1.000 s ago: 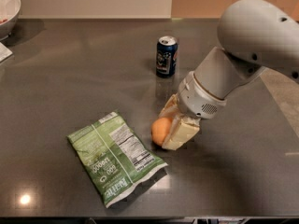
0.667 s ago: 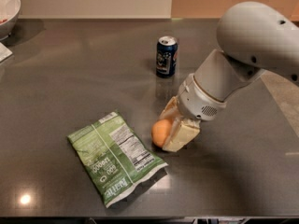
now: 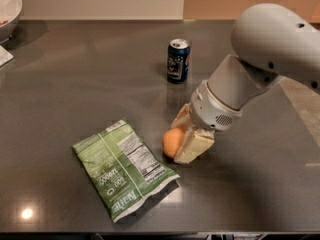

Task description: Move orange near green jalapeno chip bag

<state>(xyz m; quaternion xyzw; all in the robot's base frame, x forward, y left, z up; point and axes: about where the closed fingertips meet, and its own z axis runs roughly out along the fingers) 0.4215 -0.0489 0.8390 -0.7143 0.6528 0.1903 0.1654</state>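
The orange (image 3: 171,142) rests low on the dark table, just right of the green jalapeno chip bag (image 3: 122,167), which lies flat with its white nutrition panel up. My gripper (image 3: 178,142) reaches down from the right on the white arm. Its cream fingers (image 3: 194,145) stand on either side of the orange and are opening. A narrow strip of table separates the orange from the bag's right edge.
A dark blue soda can (image 3: 178,60) stands upright behind the gripper. A white bowl (image 3: 7,6) sits at the far left corner, with a white item (image 3: 4,56) below it. The table's front edge runs just below the bag.
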